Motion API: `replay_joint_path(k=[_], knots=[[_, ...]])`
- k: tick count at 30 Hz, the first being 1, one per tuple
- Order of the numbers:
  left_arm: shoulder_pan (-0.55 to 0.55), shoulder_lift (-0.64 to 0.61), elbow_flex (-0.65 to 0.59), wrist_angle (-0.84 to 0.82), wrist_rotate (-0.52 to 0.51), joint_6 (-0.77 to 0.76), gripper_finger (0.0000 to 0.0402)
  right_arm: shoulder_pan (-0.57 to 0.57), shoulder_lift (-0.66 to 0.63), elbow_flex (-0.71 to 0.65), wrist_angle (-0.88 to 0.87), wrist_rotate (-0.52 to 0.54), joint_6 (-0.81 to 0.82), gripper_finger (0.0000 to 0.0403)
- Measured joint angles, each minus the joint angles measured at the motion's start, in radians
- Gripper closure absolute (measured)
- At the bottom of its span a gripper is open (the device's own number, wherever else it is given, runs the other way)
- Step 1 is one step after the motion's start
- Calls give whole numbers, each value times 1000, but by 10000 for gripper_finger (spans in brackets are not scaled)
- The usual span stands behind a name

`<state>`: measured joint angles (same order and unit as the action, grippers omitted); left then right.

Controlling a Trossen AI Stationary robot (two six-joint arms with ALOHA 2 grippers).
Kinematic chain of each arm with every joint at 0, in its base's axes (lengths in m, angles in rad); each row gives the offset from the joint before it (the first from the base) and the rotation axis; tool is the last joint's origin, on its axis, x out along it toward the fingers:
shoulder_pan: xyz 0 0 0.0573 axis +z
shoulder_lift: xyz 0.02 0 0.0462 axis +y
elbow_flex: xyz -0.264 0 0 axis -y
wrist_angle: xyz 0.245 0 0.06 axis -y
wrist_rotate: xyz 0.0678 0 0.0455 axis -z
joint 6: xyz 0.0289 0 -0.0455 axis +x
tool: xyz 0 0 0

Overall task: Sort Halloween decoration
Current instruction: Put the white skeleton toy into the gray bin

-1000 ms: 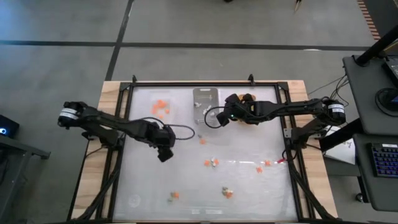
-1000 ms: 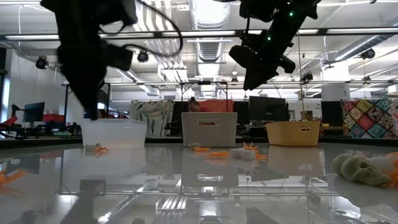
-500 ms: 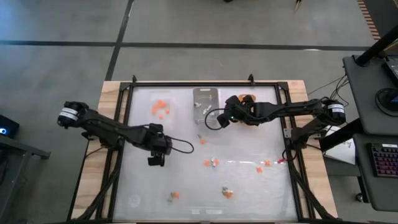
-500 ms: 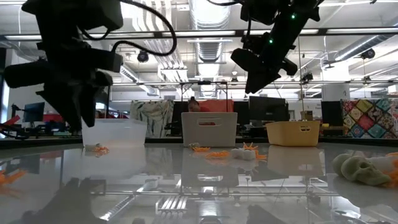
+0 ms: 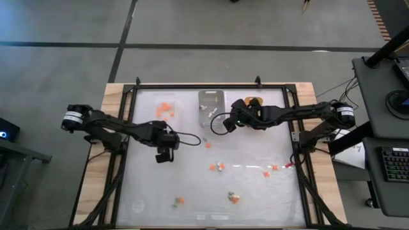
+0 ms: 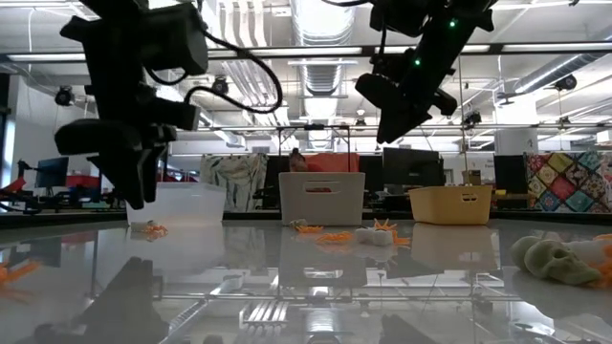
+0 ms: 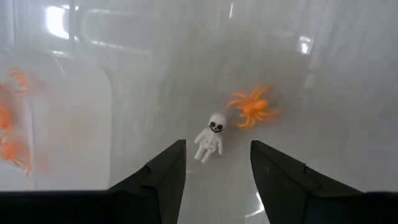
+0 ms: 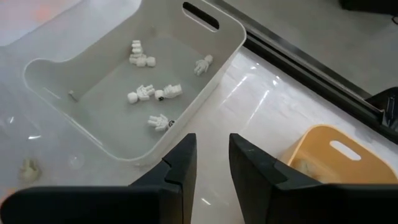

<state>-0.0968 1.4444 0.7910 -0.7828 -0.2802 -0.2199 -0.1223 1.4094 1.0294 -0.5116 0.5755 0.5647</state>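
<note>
The clear tray (image 5: 165, 111) at the table's back left held only orange spiders, so the sorting seemingly went by kind. Just in front of it the left gripper (image 5: 163, 155) hung above the table, fingers parted and empty, with a white skeleton (image 7: 209, 137) and an orange spider (image 7: 254, 107) lying side by side ahead of it (probably its next pick, by my reading). The grey tray (image 8: 134, 87) in the middle held small white skeletons. Over its right edge the right gripper (image 5: 228, 122) hovered, fingers narrowly apart with nothing between them. Right of that, the yellow tray (image 8: 336, 162) was cut off, its contents unreadable. Other trinkets (image 5: 217, 167) lay scattered toward the front, too small to identify.
</note>
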Motion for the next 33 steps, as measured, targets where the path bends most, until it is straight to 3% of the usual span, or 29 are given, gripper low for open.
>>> replay_joint_path(k=[25,33], knots=[[50,137,0,40,13,68,241,31,0,0,-1,0,-1,314],[50,134,-1,51,20,70,301,37,1,0,-1,0,-9,324]])
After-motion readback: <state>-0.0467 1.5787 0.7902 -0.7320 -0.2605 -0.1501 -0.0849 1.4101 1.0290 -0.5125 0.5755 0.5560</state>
